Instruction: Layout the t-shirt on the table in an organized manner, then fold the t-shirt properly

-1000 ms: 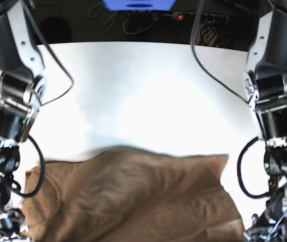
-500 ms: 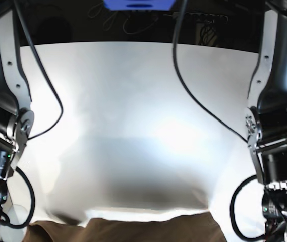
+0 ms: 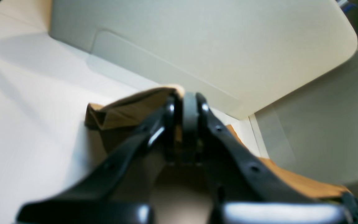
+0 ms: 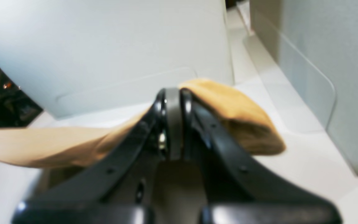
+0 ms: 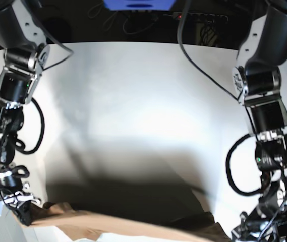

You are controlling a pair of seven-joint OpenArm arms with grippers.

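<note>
The brown t-shirt (image 5: 123,222) hangs as a narrow stretched strip along the bottom of the base view, above the white table (image 5: 143,101), and throws a wide shadow on it. My right gripper (image 5: 24,212) is at that view's lower left and is shut on one end of the cloth. In the right wrist view the right gripper (image 4: 172,96) pinches a fold of the t-shirt (image 4: 235,115). At the lower right of the base view, my left gripper (image 5: 244,231) is shut on the other end. The left gripper (image 3: 187,101) clamps the t-shirt (image 3: 126,113) in the left wrist view.
A grey translucent bin corner (image 3: 322,124) stands close beside the right gripper, and the bin (image 4: 322,62) also shows to the right in the right wrist view. Black cables (image 5: 198,55) trail from both arms over the table. A power strip (image 5: 198,17) lies beyond the far edge.
The t-shirt filled the lower part of the base view a second ago and is now only a thin strip at its bottom edge. Both arms have shifted with it, still gripping.
</note>
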